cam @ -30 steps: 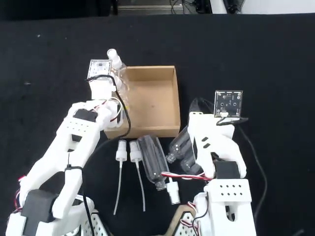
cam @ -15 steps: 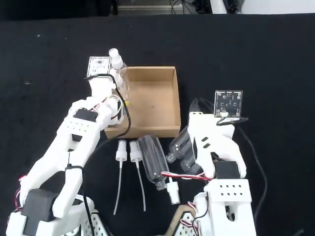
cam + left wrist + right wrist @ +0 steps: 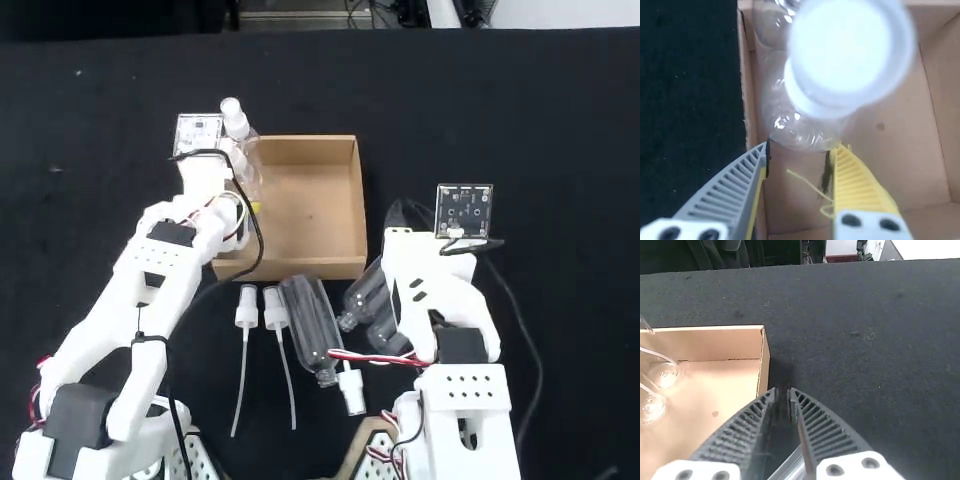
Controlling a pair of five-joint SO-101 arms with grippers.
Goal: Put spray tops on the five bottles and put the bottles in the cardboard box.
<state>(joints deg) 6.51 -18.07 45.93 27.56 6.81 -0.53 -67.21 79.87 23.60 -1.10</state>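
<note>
So, a capped spray bottle (image 3: 805, 127) stands in the cardboard box (image 3: 320, 215).
It's by the left tool (image 3: 800, 147), part open at the clear body just inside the box's left wall, white top on. The right tool (image 3: 782, 391) is seen pinched almost together with nothing in it, near the box's front right corner. Three loose spray tops (image 3: 247, 305) and three more bottles (image 3: 305, 320) are laid on the desk (image 3: 500, 120) in front of the box.

In the high view, the cardboard box (image 3: 310, 205) sits mid-frame. A capped bottle (image 3: 240, 150) is at its upper-left corner. Below the box lie two spray tops (image 3: 247, 305) side by side, and three open bottles (image 3: 308, 325) just right of them.
</note>
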